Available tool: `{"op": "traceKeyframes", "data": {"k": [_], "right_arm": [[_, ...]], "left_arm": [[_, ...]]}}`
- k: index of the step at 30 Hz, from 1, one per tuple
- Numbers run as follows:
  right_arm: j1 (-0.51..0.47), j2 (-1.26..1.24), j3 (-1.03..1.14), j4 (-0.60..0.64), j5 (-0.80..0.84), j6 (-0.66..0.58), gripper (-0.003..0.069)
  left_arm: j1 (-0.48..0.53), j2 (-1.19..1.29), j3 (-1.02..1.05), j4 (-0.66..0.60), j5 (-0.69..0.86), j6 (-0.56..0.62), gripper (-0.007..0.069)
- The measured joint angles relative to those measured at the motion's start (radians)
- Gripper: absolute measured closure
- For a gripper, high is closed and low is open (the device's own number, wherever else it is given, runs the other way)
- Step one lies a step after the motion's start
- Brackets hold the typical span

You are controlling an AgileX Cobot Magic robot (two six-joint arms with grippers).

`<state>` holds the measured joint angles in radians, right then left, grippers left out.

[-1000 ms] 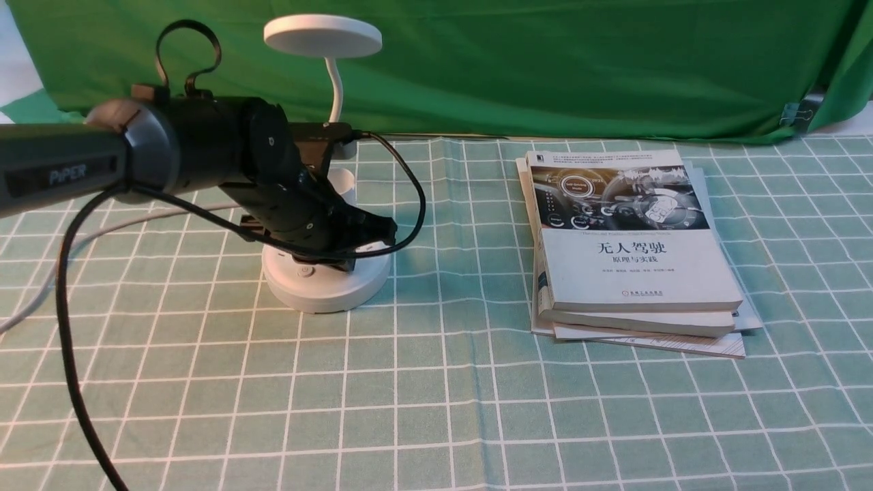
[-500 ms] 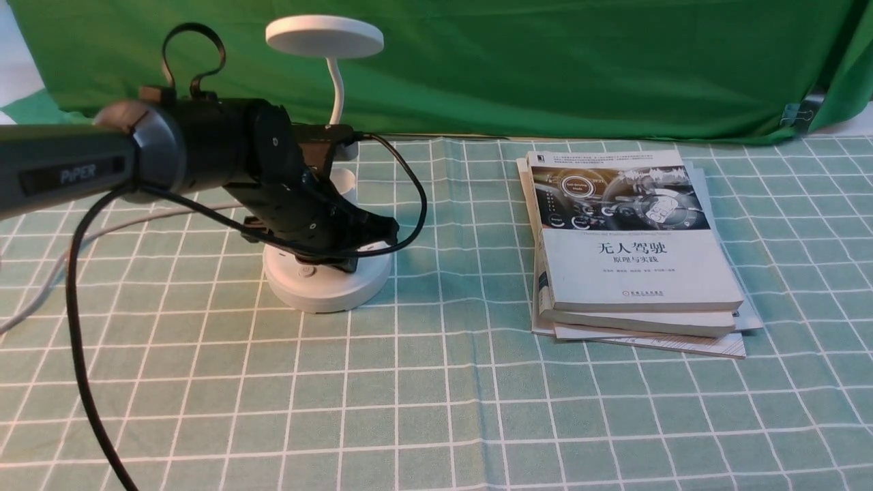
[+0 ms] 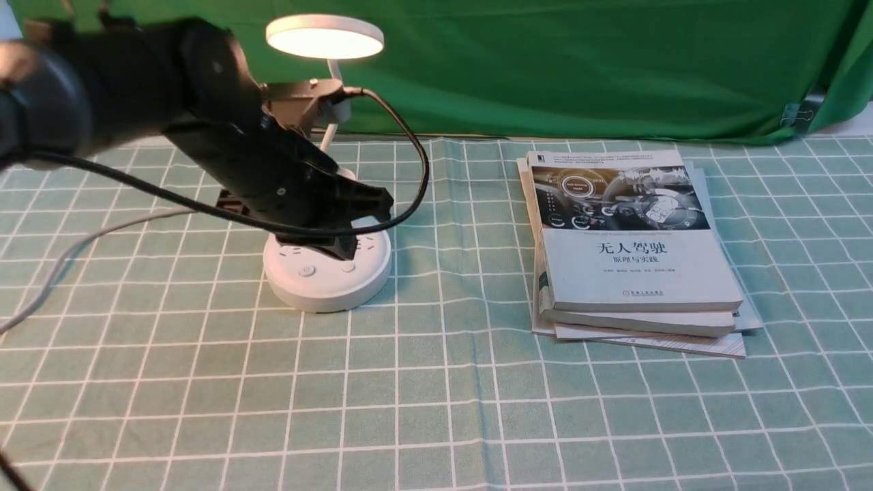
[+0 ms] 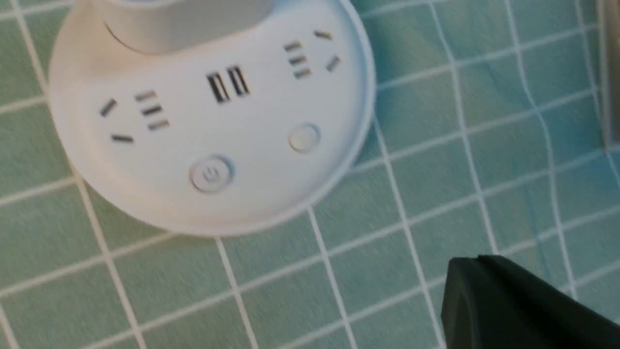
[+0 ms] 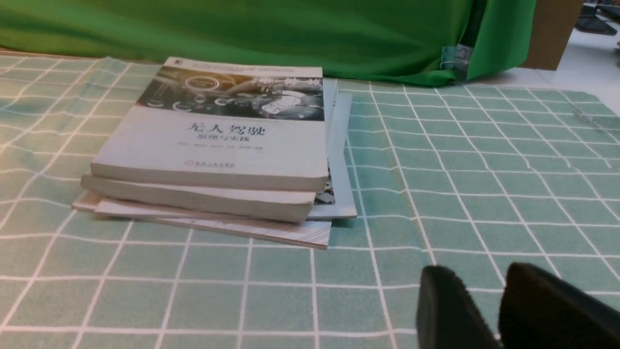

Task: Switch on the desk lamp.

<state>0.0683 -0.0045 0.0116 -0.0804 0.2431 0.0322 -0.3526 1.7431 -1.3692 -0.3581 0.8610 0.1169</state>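
The left gripper [image 3: 344, 251] is clenched, its fingertips together with nothing between them, hovering in front of the desk lamp's [image 3: 324, 37] round base [image 3: 327, 293] at the left of the front view. Both the power button [image 3: 307, 271] and the smaller plain button [image 3: 348, 266] are uncovered. The right gripper [image 5: 482, 278], seen only in its wrist view, is released, with a narrow gap between its fingers.

The lamp stands upright in the upper left to left-center of the frame, its disc head glowing. The arm partly hides its gooseneck [image 3: 334, 68] and holder. A pale cord [image 3: 89, 240] runs toward the left edge, while a black cable [image 3: 426, 167] loops from the left gripper's camera mount.

A stack of books [image 3: 638, 266] lies right of center on the checked green tablecloth [image 3: 443, 409]; a green curtain [image 3: 580, 65] spans the top.
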Motion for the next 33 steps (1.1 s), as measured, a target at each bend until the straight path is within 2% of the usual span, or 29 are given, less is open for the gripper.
{"op": "traceKeyframes", "data": {"k": [6, 13, 15, 19, 22, 30, 33], "right_arm": [[0.000, 0.000, 0.000, 0.000, 0.000, 0.000, 0.0419], [0.000, 0.000, 0.000, 0.000, 0.000, 0.000, 0.0419], [0.000, 0.000, 0.000, 0.000, 0.000, 0.000, 0.0419], [0.000, 0.000, 0.000, 0.000, 0.000, 0.000, 0.0419], [0.000, 0.000, 0.000, 0.000, 0.000, 0.000, 0.0419], [0.000, 0.000, 0.000, 0.000, 0.000, 0.000, 0.0419], [0.000, 0.000, 0.000, 0.000, 0.000, 0.000, 0.0419]], "left_arm": [[0.000, -0.285, 0.218, -0.155, -0.013, 0.098, 0.0623], [0.000, -0.710, 0.500, -0.170, -0.123, 0.128, 0.0623], [-0.001, -0.799, 0.553, -0.155, -0.180, 0.136, 0.0623], [-0.001, -1.036, 0.721, -0.054, -0.432, 0.146, 0.0623], [-0.001, -1.136, 0.808, -0.001, -0.520, 0.147, 0.0623], [-0.001, -1.250, 0.934, 0.024, -0.570, 0.147, 0.0623], [-0.001, -1.251, 0.944, 0.092, -0.570, 0.144, 0.0623]]}}
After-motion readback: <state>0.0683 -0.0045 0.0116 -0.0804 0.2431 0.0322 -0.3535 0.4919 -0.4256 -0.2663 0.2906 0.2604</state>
